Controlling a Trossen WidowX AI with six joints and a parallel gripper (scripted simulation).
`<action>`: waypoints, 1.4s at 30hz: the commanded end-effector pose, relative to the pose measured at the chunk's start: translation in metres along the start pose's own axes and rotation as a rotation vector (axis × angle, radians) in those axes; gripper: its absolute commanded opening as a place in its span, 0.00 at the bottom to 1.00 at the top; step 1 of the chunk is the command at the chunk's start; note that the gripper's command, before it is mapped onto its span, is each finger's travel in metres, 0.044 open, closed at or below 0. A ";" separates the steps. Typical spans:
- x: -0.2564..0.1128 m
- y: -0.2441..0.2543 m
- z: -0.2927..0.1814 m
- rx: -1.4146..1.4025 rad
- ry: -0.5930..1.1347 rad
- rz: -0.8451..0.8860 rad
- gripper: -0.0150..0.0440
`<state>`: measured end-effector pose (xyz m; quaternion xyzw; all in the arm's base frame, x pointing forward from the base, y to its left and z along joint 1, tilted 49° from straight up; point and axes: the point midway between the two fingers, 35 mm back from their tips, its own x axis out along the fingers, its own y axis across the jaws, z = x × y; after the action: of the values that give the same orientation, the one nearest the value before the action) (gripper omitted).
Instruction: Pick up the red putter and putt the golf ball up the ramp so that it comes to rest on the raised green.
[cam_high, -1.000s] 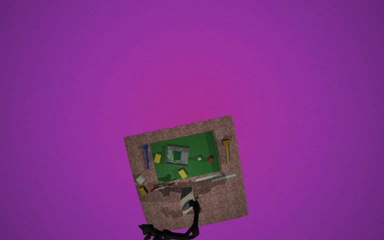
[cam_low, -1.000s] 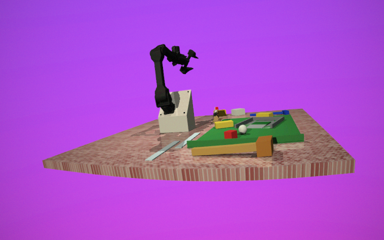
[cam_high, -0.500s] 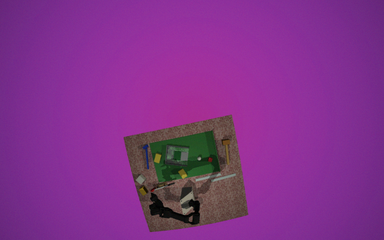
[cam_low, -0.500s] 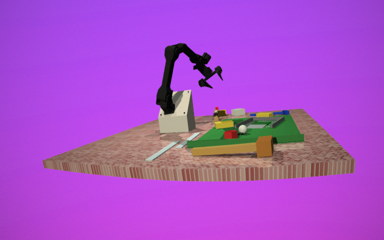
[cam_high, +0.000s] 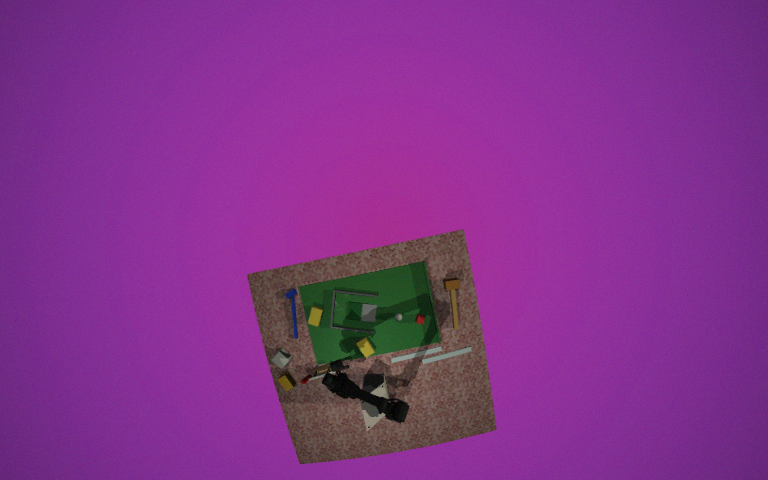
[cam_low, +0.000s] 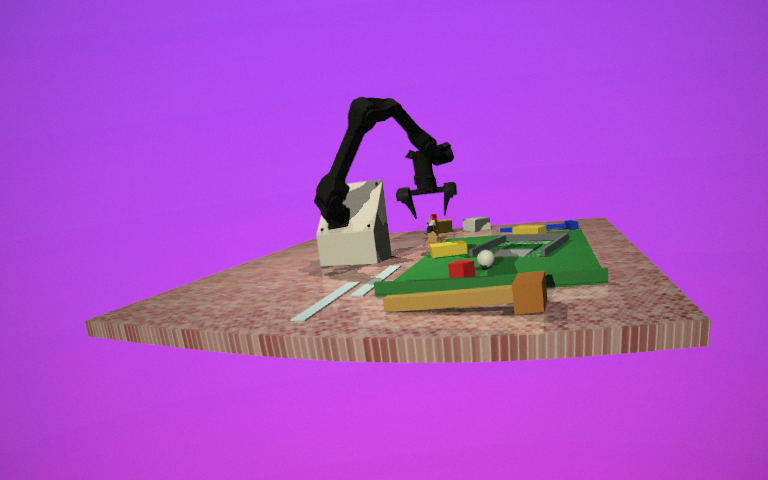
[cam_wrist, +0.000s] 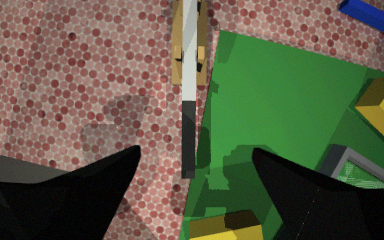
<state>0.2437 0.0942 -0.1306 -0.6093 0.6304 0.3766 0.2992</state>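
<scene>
The red-headed putter (cam_high: 305, 379) (cam_low: 433, 217) lies on a tan stand (cam_low: 432, 239) (cam_wrist: 176, 72) beside the green mat. In the wrist view its white shaft and dark grip run upright in the picture, the head out of view. My gripper (cam_low: 430, 216) (cam_wrist: 197, 151) is open and empty, above the putter, the dark grip showing between the fingertips. The white golf ball (cam_high: 398, 317) (cam_low: 485, 258) sits on the green mat (cam_high: 390, 283) (cam_low: 574, 271). A grey ramp (cam_high: 368, 312) (cam_low: 518, 252) faces it, leading to the green inside a U-shaped grey rail (cam_high: 332, 308) (cam_low: 557, 244).
A red block (cam_high: 420, 319) (cam_low: 461, 269) is near the ball. Yellow blocks (cam_high: 365, 346) (cam_low: 448, 249) stand on the mat. A blue club (cam_high: 294, 316) (cam_wrist: 365, 14) and an orange mallet (cam_high: 454, 308) (cam_low: 528, 292) flank it. A white block (cam_high: 281, 358) and pale strips (cam_high: 447, 355) lie outside.
</scene>
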 end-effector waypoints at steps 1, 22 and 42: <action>0.003 0.005 -0.002 -0.012 0.003 0.018 1.00; 0.048 0.008 -0.012 -0.012 0.005 0.018 1.00; 0.070 0.008 -0.018 -0.012 0.006 0.018 1.00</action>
<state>0.2349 0.0439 -0.1779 -0.6061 0.6326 0.3809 0.2958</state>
